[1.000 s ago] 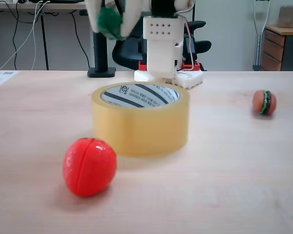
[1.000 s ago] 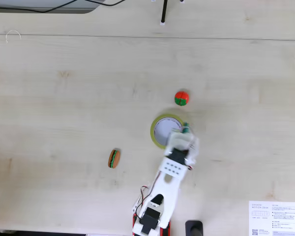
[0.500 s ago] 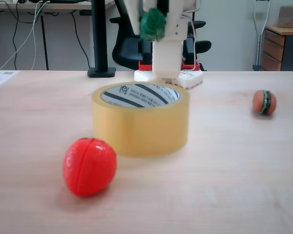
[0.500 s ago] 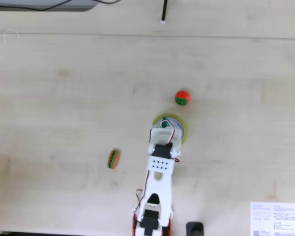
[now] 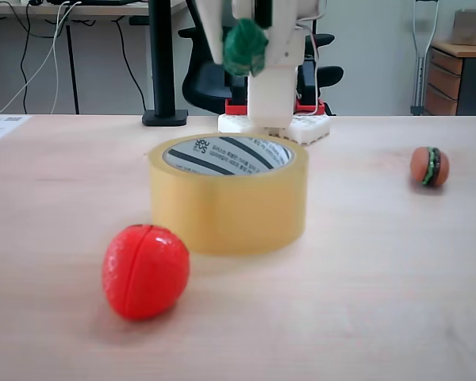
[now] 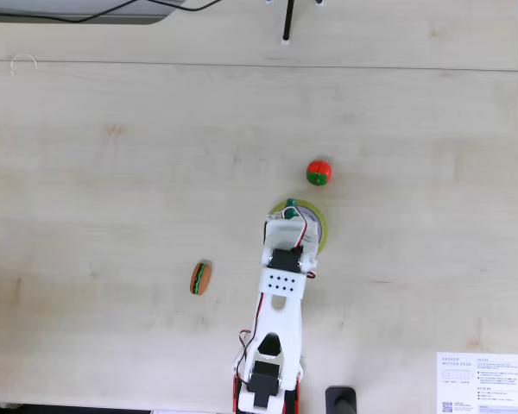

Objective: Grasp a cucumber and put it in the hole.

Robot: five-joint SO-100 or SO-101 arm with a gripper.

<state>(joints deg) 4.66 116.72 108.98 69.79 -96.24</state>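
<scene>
Your gripper (image 5: 244,49) is pinching the cucumber (image 5: 246,46) between its white fingers, high above the tape roll (image 5: 228,205). In the low fixed view the green piece hangs at about twelve o'clock from the hole (image 5: 227,155), well clear of the rim. In the fixed view from above, the arm covers most of the tape roll (image 6: 319,231), and a small bit of green, the cucumber (image 6: 290,204), shows at the roll's eleven o'clock edge, just past the gripper (image 6: 287,212).

Expect the cucumber to handle as a light, stiff plastic toy. Its glossy skin looks slippery, though the bumps should give the fingers some bite. It seems in no danger of crushing, so a firm hold is safe. You appear to hold it near its middle, which is the sensible place on a curved piece; a grip near an end could let it swing or pivot out. Because it is light, it may bounce off the white core when let go, so I would lower it close to the opening before spreading the fingers.

Count of things on the table (image 5: 397,262): one cucumber, one tape roll with one hole, one red tomato (image 5: 145,271) at the roll's seven o'clock in the low view, and one toy burger (image 5: 429,167) well apart at three o'clock. From above, the tomato (image 6: 319,172) sits at the roll's one o'clock and the burger (image 6: 199,278) at its eight o'clock.
</scene>
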